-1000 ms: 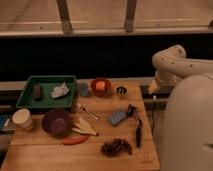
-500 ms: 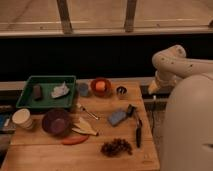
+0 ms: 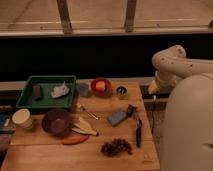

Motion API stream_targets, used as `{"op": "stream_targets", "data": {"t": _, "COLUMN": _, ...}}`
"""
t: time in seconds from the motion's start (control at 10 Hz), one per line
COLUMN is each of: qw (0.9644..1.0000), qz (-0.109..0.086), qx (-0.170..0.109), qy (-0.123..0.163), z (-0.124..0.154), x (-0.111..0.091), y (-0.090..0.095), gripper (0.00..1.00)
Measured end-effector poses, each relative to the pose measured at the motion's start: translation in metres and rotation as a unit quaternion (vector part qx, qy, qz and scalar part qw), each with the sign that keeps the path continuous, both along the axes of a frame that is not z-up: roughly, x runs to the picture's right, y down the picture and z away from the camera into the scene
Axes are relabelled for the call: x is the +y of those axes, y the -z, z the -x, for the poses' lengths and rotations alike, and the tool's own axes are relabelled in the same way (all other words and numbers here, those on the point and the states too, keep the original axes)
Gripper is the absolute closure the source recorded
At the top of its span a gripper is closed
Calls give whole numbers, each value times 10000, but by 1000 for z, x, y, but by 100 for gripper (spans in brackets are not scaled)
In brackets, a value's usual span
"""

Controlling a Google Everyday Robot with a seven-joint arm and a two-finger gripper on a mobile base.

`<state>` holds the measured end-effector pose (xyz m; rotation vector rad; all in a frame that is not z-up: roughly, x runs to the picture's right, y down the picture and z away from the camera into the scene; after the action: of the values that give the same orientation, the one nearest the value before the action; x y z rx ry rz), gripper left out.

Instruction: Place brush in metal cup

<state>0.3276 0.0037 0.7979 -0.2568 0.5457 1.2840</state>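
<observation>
The brush [image 3: 136, 129] lies on the wooden table [image 3: 60, 157] near its right edge, dark head towards the back, black handle pointing to the front. The small shiny metal cup [image 3: 121, 91] stands upright at the back of the table, a short way behind the brush head. My white arm [image 3: 172, 62] bends down off the table's right side. The gripper [image 3: 152, 89] hangs at its lower end by the table's back right corner, right of the metal cup and apart from the brush. Nothing shows in it.
A green tray [image 3: 31, 104] holds a crumpled white item and a dark block. A blue-grey cup [image 3: 83, 89] and an orange bowl [image 3: 100, 86] stand left of the metal cup. A spoon [image 3: 89, 112], blue sponge [image 3: 117, 117], purple bowl [image 3: 56, 121], banana [image 3: 83, 128], grapes [image 3: 116, 147] and a white paper cup [image 3: 22, 119] are also here.
</observation>
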Motion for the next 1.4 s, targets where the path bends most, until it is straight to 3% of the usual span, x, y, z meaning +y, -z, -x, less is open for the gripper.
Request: {"op": "stream_targets", "data": {"t": 1.4, "qw": 9999, "qz": 67, "qx": -91, "qy": 88, "z": 3, "x": -2, "y": 0, "gripper": 20}}
